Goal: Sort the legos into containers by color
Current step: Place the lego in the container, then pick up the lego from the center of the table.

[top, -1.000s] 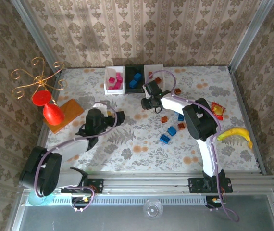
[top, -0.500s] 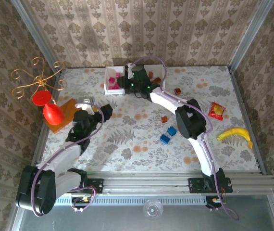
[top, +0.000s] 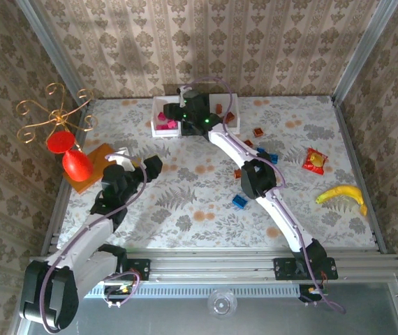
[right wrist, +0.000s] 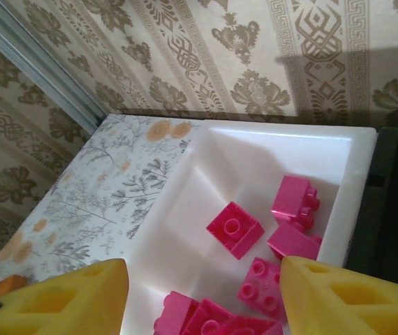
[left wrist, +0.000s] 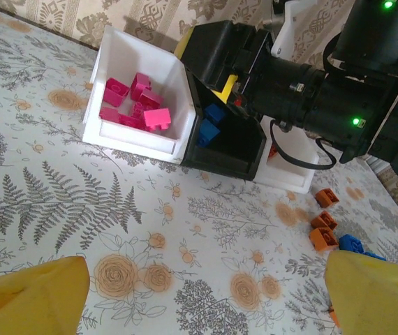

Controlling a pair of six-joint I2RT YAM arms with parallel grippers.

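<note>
Moved from mid-table up over bins: right gripper (right wrist: pixel 202 296), jaws parted, empty, above white bin (right wrist: pixel 255 150) holding pink legos (right wrist: pixel 235 229). Left gripper (left wrist: pixel 206 293) spread wide, grasping nothing. Blue legos (left wrist: pixel 209 129) in black bin (left wrist: pixel 235 143).

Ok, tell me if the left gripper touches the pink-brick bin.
Apart. Left wrist view: a stretch of tablecloth lies between the left gripper and the pink-brick bin.

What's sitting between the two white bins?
The black bin, with blue bricks inside, stands between the white bin of pink bricks and the other white bin; the left wrist view shows it.
</note>
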